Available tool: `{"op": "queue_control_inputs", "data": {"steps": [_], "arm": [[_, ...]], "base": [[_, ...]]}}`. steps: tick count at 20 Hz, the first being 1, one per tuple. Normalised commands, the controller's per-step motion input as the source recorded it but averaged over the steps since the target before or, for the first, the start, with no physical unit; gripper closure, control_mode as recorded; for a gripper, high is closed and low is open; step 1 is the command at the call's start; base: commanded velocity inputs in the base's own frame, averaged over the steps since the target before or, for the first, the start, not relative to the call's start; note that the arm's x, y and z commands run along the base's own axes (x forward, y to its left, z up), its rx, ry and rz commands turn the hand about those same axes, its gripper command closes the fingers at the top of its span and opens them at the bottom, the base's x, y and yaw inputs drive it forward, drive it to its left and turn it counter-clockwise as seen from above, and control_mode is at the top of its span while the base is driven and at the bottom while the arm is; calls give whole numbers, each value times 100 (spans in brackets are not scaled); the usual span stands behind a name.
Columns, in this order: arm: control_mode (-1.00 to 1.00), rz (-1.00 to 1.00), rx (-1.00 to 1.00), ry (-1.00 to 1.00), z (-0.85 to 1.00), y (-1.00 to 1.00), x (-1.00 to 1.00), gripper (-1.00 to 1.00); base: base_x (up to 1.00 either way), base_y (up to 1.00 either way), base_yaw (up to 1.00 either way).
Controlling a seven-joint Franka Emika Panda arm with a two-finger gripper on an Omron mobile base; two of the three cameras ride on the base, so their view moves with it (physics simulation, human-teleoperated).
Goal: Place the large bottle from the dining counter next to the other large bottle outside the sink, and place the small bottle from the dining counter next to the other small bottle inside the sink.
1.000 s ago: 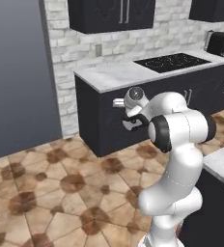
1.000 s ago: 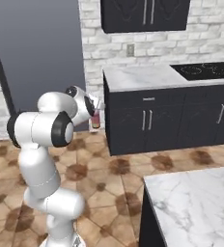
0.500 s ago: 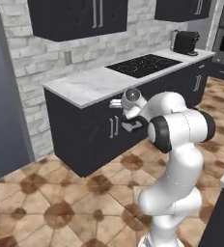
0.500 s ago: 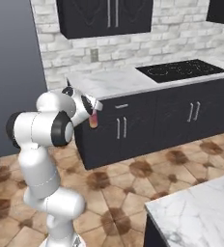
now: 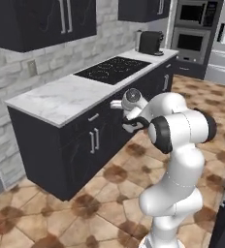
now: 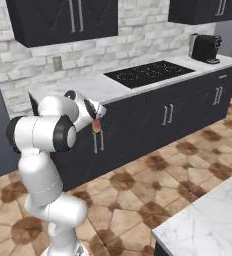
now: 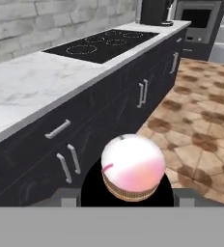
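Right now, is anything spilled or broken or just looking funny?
Nothing is spilled or broken. The gripper carries the pink-orange bottle in mid-air beside the dark cabinets, above the tiled floor.

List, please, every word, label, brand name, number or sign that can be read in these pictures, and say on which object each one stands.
None: no legible text appears in any view.
The large bottle held in the gripper: plain pink-to-orange body, no label visible.
The coffee machine: dark, no brand readable.
The cooktop: ring marks only, no characters.
The wall ovens: any panel markings too small and blurred to read.
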Motion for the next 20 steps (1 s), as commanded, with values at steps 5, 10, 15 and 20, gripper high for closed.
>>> {"op": "queue_control_inputs", "data": {"steps": [5,10,15,20], "arm": [[100,0,0,0,0,0,0,100],[100,0,0,0,0,0,0,100],[100,0,0,0,0,0,0,100],[100,0,0,0,0,0,0,100]], "base": [[70,0,-43],[73,0,-46],[87,0,-48],[93,2,-47]]}}
